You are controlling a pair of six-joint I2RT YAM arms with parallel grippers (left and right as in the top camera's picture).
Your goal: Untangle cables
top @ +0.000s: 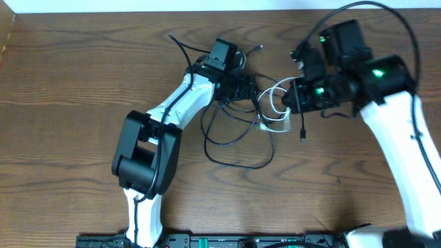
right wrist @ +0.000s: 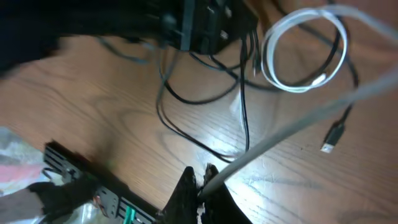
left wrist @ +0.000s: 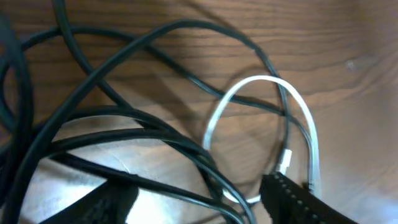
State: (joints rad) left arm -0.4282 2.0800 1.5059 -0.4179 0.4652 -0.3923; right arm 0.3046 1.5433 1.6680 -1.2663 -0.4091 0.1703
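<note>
The cables lie tangled at the table's middle: black cords (top: 248,166) loop toward the front, and a white cable (top: 264,103) coils beside them. My left gripper (top: 238,86) sits low over the tangle, its jaws (left wrist: 199,208) open with black cords (left wrist: 112,110) running between the fingers and the white loop (left wrist: 249,82) just beyond. My right gripper (top: 293,100) is at the white loop's right side. In the right wrist view its jaws (right wrist: 204,182) are shut on a pale white cable (right wrist: 298,121) stretched taut up to the right, above the white coil (right wrist: 297,87).
A black cord ends in a small plug (right wrist: 333,135) lying right of the tangle on the wood table (top: 83,83). Another cord end (top: 256,48) points toward the far edge. The robot base rail (top: 227,241) runs along the front edge.
</note>
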